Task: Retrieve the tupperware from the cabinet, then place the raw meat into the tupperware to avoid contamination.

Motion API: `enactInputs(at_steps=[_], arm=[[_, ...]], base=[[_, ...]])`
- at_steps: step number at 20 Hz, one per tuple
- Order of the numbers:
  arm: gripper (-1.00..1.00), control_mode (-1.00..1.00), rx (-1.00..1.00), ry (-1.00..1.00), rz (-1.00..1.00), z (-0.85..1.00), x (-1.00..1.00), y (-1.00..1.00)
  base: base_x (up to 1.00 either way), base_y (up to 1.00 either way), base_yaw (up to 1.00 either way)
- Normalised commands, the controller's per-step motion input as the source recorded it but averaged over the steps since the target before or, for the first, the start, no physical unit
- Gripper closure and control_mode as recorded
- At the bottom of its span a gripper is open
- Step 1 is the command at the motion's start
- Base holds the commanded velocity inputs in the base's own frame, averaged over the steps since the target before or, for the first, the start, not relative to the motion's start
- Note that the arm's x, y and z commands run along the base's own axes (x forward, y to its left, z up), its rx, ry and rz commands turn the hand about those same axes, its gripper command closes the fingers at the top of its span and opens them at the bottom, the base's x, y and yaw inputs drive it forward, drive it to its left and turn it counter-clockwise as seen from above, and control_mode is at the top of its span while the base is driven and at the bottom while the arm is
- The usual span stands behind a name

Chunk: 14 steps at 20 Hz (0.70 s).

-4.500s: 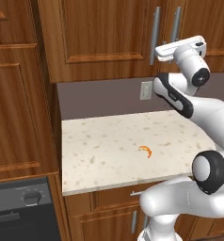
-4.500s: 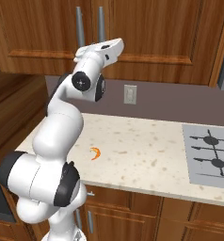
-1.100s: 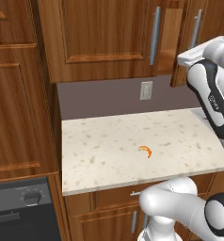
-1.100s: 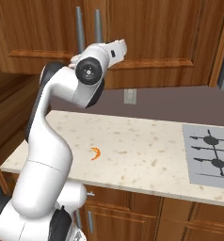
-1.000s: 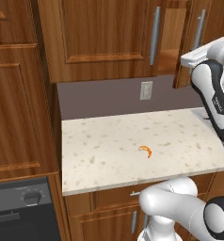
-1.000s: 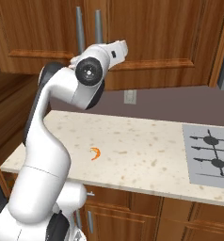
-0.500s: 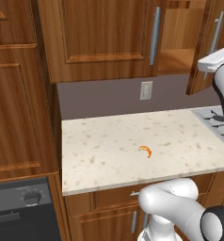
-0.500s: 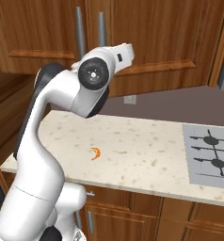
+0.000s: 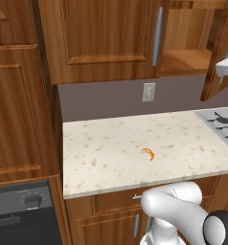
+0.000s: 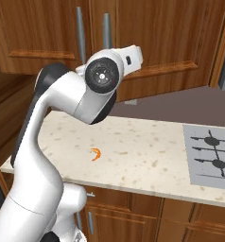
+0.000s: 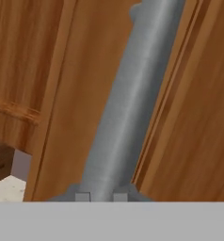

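Swung open since earlier, cabinet door [image 9: 220, 52]; fingers pinching its handle [image 11: 128, 103].

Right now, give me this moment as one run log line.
phase: opening cabinet | gripper: shut on door handle | right door swung partly open | raw meat: on counter | tupperware: not yet retrieved
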Motion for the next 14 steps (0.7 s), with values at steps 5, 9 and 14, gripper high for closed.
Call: enactInputs(at_steps=[5,9,14], arm=[[-1.0,-1.0,0.0,0.0,0.0,-0.04,-0.06,-0.12],[-1.0,-1.0,0.0,0.0,0.0,0.0,0.02,0.0],[-1.0,-1.0,0.0,-0.01,0.01,0.0,-0.22,-0.16]], base=[[0.0,0.0,0.0],[0.0,0.0,0.0],[0.0,0.0,0.0]])
